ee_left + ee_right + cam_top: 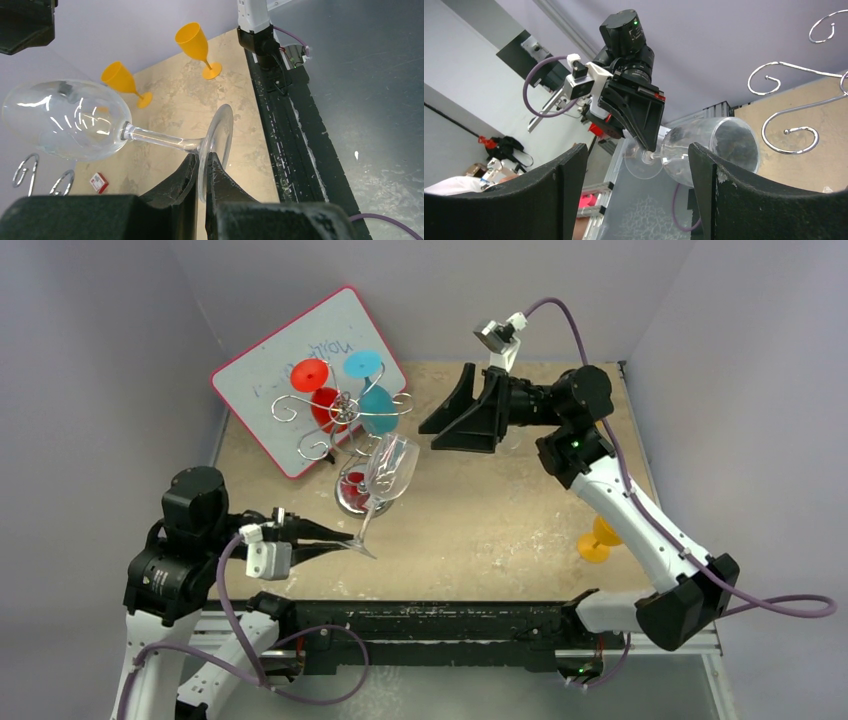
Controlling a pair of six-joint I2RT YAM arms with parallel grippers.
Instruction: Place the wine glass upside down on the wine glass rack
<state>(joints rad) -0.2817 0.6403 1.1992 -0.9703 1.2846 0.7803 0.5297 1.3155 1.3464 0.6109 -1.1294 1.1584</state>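
The wine glass [386, 472] is being held clear of the table. It is being pinched by the edge of its foot in the left end effector [360, 548], whose fingers are being clenched on that foot alone, with stem and bowl left free. The long axis of the glass is being pointed crosswise to that end effector, foot at the fingertips and bowl off to the side. The glass is thus being carried roughly on its side, not mouth-down, with its open rim turned away from the holding fingers.

Just past the bowl, to the side of the left end effector, the wine glass rack [345, 412] is being faced. Its scroll arms lie beyond the rim, and its round base is being overlapped by the bowl in the top view. No contact can be made out. A red glass [318, 390] and a teal glass [378, 408] are being carried on the far scrolls.

The coming move is judged to turn on this: the foot is needing to be swung above the bowl and fed into a free scroll on the side nearest the end effector.

The right end effector [438, 437], spread and grasping nothing, is being held beyond the rack, well apart from the glass, so the left arm is the nearer one.
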